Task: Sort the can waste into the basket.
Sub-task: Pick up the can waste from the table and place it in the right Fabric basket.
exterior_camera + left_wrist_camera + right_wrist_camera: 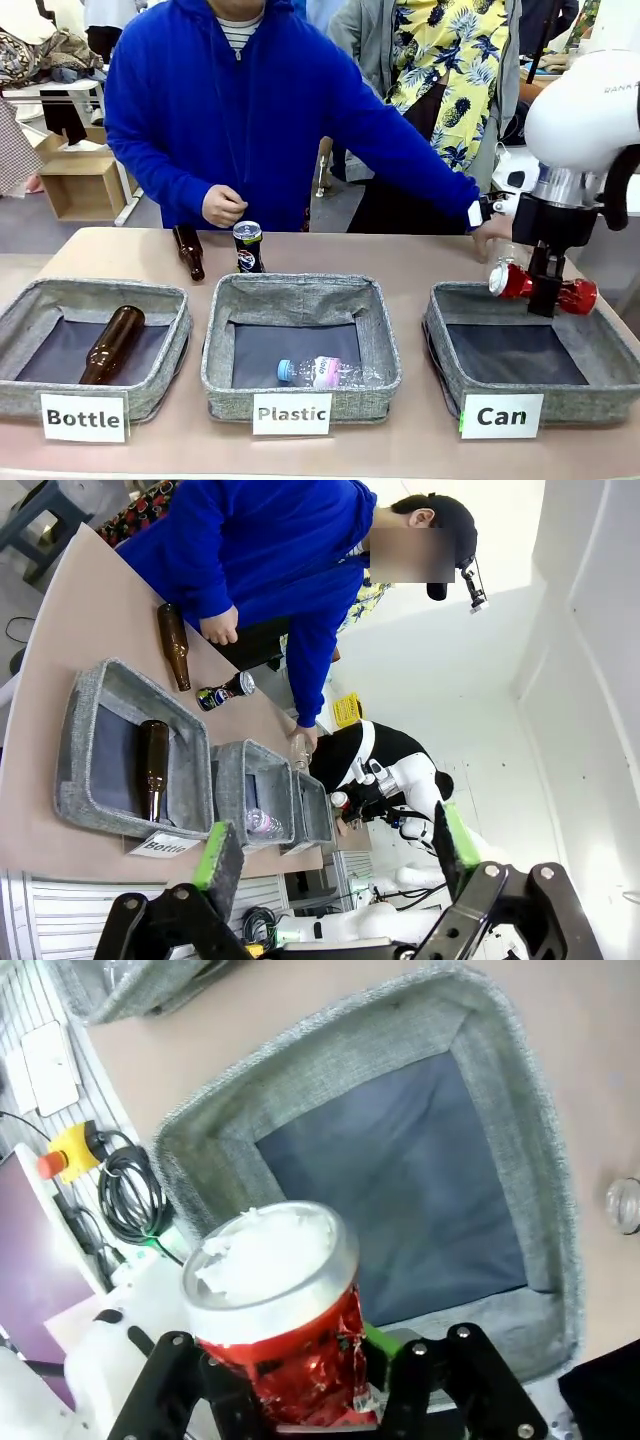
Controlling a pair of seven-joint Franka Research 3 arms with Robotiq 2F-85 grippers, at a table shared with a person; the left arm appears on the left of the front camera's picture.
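My right gripper point(545, 298) is shut on the crushed red can point(512, 282), holding it sideways just above the back rim of the grey "Can" basket point(592, 392). In the right wrist view the red can point(280, 1310) sits between the fingers, silver end up, over the basket point(350, 1045), whose dark lining is bare. The dark Pepsi can point(247, 247) stands upright on the table behind the middle bin, also seen lying across the left wrist view as the Pepsi can point(225, 692). My left gripper point(335, 850) hangs open, far from the table, holding nothing.
A person in blue stands at the far side, one hand point(222, 205) by the Pepsi can, the other hand point(490, 235) near the Can basket's back corner. The "Bottle" bin point(150, 395) holds a brown bottle point(112, 343); the "Plastic" bin point(215, 350) holds a clear bottle point(320, 372). Another brown bottle point(188, 252) lies on the table.
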